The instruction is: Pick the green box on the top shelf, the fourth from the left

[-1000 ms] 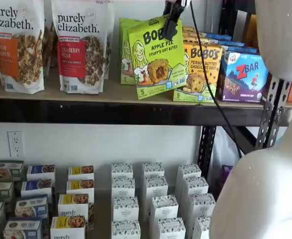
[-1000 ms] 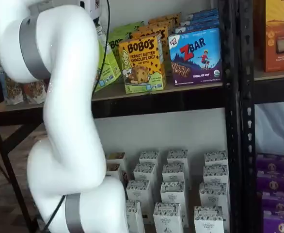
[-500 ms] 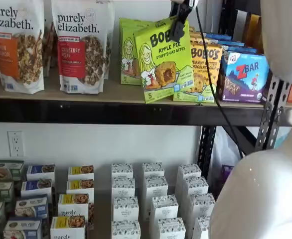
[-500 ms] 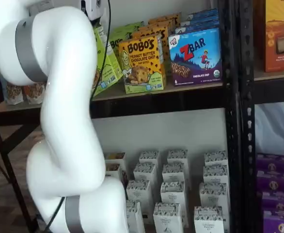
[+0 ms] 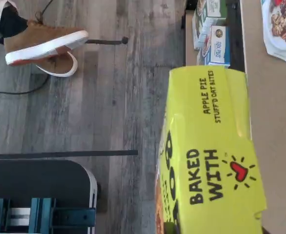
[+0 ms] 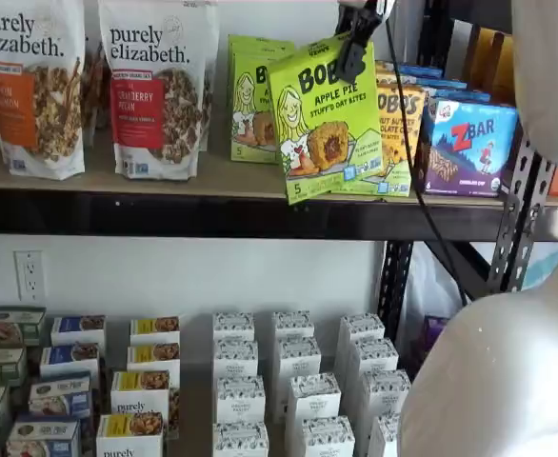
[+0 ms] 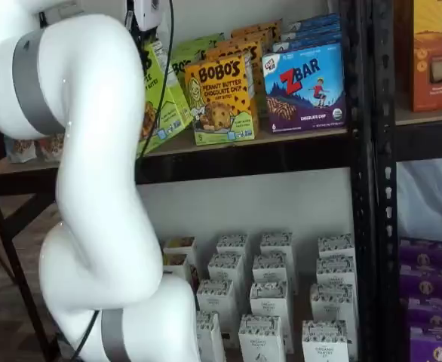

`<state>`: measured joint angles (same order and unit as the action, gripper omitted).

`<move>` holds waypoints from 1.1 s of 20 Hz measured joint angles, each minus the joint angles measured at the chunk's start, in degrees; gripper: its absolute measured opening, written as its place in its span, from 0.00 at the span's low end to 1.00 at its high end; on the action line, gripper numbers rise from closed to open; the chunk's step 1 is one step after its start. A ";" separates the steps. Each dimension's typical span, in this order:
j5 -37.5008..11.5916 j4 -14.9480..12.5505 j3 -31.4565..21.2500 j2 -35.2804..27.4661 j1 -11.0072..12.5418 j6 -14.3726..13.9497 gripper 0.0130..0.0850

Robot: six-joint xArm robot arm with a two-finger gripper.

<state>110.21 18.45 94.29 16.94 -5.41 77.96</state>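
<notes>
Claw (image 6: 355, 49) grips lime-green cardboard box (image 6: 331, 119) by its top edge. Box hangs tilted below claw, now further out vs 1 s ago, bottom past tan top shelf board (image 6: 212, 176) — pick nearly done.

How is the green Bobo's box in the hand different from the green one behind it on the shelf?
The held green box hangs tilted out past the top shelf edge; the rear green box stands upright on the board. The hand grips the held one's top; nothing touches the rear one. Both are lime-green with the same girl.
</notes>
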 joint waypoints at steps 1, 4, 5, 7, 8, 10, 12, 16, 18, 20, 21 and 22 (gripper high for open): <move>0.02 -0.05 -0.13 0.16 0.06 0.06 0.06; 0.10 -0.25 -0.87 1.02 0.38 0.40 0.06; 0.20 -0.27 -1.14 1.35 0.54 0.53 0.06; 0.27 -0.43 -1.82 2.06 0.78 0.82 0.06; 0.27 -0.60 -2.21 2.42 0.87 0.96 0.06; 0.13 -0.81 -2.93 3.06 1.04 1.22 0.06; -0.02 -0.81 -3.52 3.57 1.27 1.47 0.06; -0.02 -1.03 -4.44 4.33 1.63 1.93 0.06; -0.07 -1.15 -4.96 4.72 1.80 2.16 0.06; -0.14 -1.22 -5.49 5.11 2.00 2.41 0.06; -0.17 -1.25 -5.84 5.37 2.12 2.57 0.06; -0.17 -1.24 -6.12 5.57 2.24 2.70 0.06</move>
<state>110.04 17.20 88.17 22.51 -3.16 80.66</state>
